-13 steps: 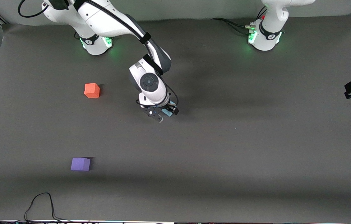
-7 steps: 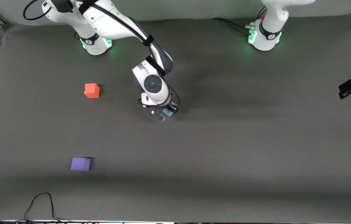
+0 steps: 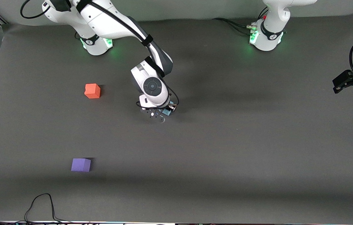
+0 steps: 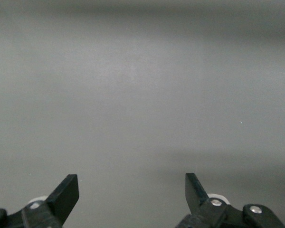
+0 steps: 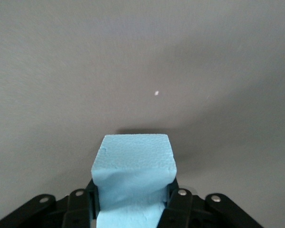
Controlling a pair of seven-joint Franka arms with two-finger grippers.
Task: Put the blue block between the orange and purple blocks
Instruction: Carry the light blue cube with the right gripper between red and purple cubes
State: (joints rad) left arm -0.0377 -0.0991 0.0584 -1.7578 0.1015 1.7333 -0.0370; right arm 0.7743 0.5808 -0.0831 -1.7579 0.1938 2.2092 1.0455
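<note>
My right gripper (image 3: 163, 114) is shut on the light blue block (image 5: 133, 166), squeezing its sides, over the mat near the table's middle. In the front view only a corner of the blue block (image 3: 167, 112) shows under the wrist. The orange block (image 3: 92, 91) sits on the mat toward the right arm's end. The purple block (image 3: 81, 164) lies nearer the front camera than the orange one. My left gripper (image 3: 339, 86) is open and empty, up at the left arm's end of the table; its wrist view shows its two fingertips (image 4: 66, 192) wide apart over bare mat.
A dark grey mat (image 3: 226, 140) covers the table. A black cable (image 3: 43, 203) loops at the mat's edge nearest the front camera, close to the purple block. The arm bases (image 3: 96, 43) stand along the edge farthest from the camera.
My right gripper with the blue block has turned a little and shifted slightly toward the right arm's end. My left gripper has moved inward from the table's end and come down a little.
</note>
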